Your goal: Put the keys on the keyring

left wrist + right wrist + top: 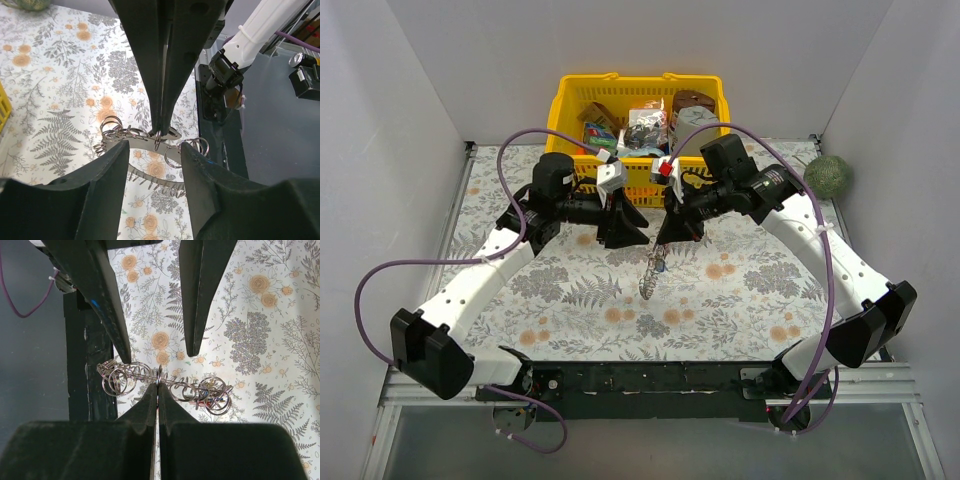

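The keyring (pixel 652 272), a flat metal ring with a toothed rim, hangs at the middle of the table from the right gripper (pixel 158 387). The gripper's fingers are pressed fully together on one small loop at the keyring's top edge. Split rings (pixel 120 380) crowd along that edge. A cluster with flecks of red and blue, seemingly the keys (pixel 209 399), sits at one end, too small to tell apart.

The left gripper (pixel 154 150) faces it from the left with its fingers about half spread and nothing in their grasp. The keyring's upper edge lies just beyond their tips. One fingertip (pixel 126 354) sits close by the split rings; whether it touches them cannot be told.

Bare floral table cover (pixel 740 290) spreads left, right and near of the two grippers, out to the black rail (pixel 650 378) at the near edge. A full yellow basket (pixel 570 110) stands just beyond the wrists at the far edge. A green ball (pixel 828 176) rests in the far right corner, and white walls (pixel 380 150) close both sides.
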Tool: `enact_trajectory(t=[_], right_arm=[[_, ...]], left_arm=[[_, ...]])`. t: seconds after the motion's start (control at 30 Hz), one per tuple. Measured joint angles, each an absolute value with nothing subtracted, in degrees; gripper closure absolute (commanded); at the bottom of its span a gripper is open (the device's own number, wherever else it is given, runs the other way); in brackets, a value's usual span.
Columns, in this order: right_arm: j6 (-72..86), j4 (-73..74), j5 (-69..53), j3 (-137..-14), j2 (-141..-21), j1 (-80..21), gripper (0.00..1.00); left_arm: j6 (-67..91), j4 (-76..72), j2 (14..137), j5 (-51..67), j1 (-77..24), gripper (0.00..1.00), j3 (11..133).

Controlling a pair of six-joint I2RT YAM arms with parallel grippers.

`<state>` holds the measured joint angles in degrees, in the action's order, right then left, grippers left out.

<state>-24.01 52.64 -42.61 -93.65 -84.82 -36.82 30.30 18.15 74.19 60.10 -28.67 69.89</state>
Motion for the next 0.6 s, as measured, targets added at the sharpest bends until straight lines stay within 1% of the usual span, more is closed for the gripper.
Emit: enact_trajectory(t=[0.23,0.43,0.53,0.6], right_arm=[[-23.99,52.56,-43.05,-93.65,-84.82,-36.82,0.99],[-23.97,52.14,-43.57,-93.65,-84.82,-36.82,0.99],[-23.9,51.94,-43.68,-93.62,-84.82,-36.82,0.99],[-23.83,51.72,-43.7,-93.58,-84.82,-36.82,0.99]], left_arm=[[30.26,18.92,76.49,60.47,-29.89,0.6,70.15],[30.96,17.67,76.69,60.53,-30.24,0.69,70.13],[31.59,16.86,76.66,60.53,-30.37,0.7,70.13],[31.97,16.29,76.69,60.55,-30.57,0.73,70.13]])
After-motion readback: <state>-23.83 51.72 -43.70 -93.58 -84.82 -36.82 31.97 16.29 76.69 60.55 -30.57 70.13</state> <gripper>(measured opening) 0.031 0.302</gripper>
